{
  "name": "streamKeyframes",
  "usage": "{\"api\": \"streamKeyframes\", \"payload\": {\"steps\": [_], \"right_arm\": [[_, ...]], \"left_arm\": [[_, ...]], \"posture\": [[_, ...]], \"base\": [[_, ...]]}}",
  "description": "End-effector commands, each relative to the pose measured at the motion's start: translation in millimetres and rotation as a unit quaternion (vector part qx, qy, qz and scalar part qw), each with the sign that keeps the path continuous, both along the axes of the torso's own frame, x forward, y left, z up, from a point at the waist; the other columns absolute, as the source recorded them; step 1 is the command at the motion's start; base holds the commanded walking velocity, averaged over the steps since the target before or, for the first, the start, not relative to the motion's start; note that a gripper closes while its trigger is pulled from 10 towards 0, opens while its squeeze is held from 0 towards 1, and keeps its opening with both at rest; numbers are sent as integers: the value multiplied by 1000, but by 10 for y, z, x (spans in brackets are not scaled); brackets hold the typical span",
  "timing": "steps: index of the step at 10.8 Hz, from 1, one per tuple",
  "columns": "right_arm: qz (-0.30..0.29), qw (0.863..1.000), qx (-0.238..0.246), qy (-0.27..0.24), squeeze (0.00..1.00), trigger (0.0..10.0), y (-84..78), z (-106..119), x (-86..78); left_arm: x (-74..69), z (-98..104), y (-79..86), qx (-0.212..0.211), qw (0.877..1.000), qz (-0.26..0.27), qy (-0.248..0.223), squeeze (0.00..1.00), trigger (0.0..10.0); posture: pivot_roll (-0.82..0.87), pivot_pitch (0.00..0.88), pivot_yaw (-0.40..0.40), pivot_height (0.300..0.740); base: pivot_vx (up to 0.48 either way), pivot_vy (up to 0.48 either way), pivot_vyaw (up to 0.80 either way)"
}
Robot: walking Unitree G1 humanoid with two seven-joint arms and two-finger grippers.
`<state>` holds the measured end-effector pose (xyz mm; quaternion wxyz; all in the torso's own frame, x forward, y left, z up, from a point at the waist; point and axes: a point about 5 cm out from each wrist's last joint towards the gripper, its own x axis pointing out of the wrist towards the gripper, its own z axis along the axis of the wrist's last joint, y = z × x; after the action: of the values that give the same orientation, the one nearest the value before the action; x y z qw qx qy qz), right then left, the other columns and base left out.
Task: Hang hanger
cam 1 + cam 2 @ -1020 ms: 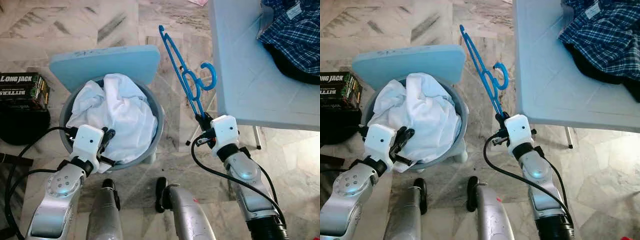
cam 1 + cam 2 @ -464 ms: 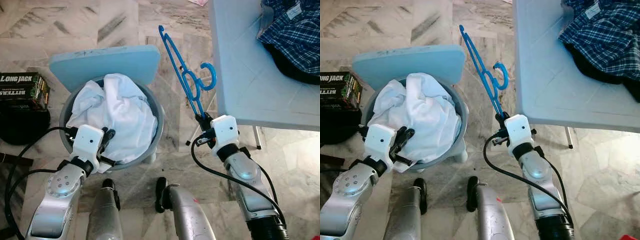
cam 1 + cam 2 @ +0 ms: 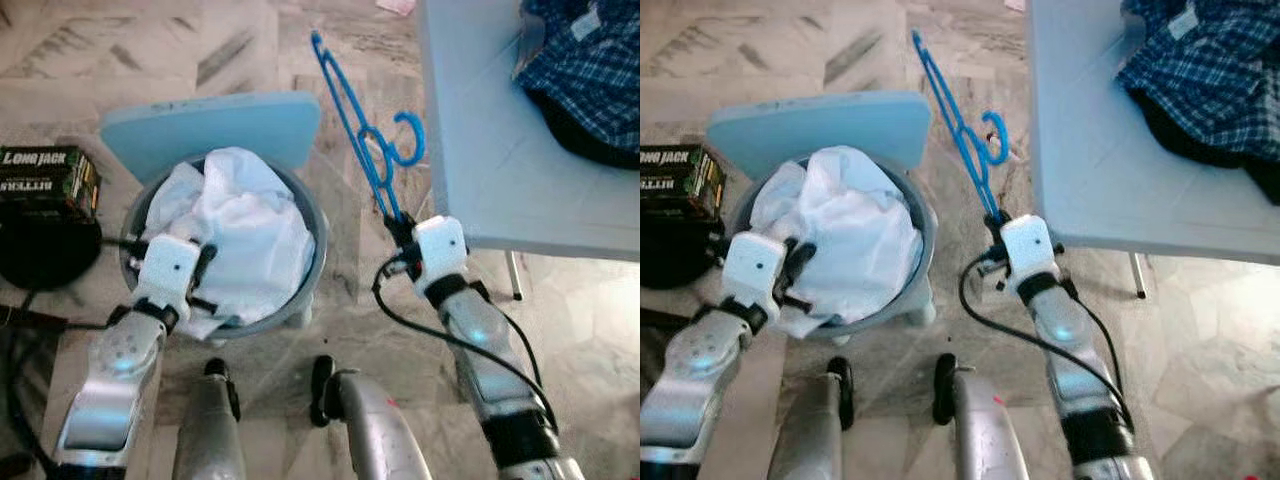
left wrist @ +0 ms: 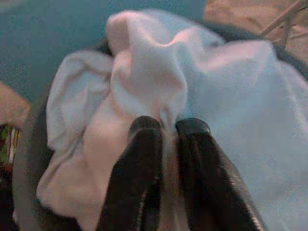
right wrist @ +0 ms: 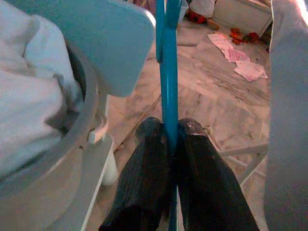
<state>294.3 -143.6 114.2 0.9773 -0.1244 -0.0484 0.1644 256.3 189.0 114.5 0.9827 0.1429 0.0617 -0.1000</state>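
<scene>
My right hand (image 3: 398, 226) is clamped on the blue hanger (image 3: 362, 150), held beside the bench (image 3: 480, 160) edge. My left hand (image 4: 166, 126) pinches white cloth (image 3: 240, 215) in the bucket (image 3: 315, 240). I'd keep the hook clear while lifting.

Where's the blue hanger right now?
The blue hanger is held up in the right gripper, over the floor between the laundry basket and the white table.

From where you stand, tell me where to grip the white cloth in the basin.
Grip the raised fold at the top of the white cloth, coming from above on the near side. The left gripper already pinches that ridge; the rest lies flatter against the basin.
</scene>
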Motion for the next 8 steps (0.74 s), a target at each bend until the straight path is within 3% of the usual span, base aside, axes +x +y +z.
{"api": "streamKeyframes", "payload": {"steps": [1, 2, 3, 5, 7, 8], "right_arm": [[-3, 1000, -3, 2, 0, 10000, -69, -26, -28], [-4, 1000, -7, 0, 0, 10000, -92, -18, -9], [-5, 1000, -9, 1, 0, 10000, -95, -39, -16], [-3, 1000, -7, 9, 0, 10000, -64, -95, -82], [-4, 1000, -5, 13, 0, 10000, -60, -126, -110], [-2, 1000, -5, 13, 0, 10000, -51, -128, -130]], "left_arm": [[-58, -110, 15, -4, 1000, 12, 25, 1000, 10000], [-161, -307, 30, 12, 996, 26, 84, 1000, 10000], [-243, -395, 64, 11, 993, 45, 112, 1000, 10000], [-544, -598, 250, 21, 976, 138, 170, 1000, 10000], [-670, -600, 378, 40, 965, 204, 161, 1000, 10000], [-644, -504, 415, 69, 968, 206, 123, 1000, 10000]], "posture": [[102, 281, -149, 740], [104, 302, -132, 740], [107, 304, -127, 740], [122, 316, -124, 740], [122, 332, -125, 740], [120, 339, -128, 740]], "base": [[0, 0, 0], [0, 0, 0], [0, 0, 0], [0, 0, 0], [0, 0, 0], [0, 0, 0]]}}
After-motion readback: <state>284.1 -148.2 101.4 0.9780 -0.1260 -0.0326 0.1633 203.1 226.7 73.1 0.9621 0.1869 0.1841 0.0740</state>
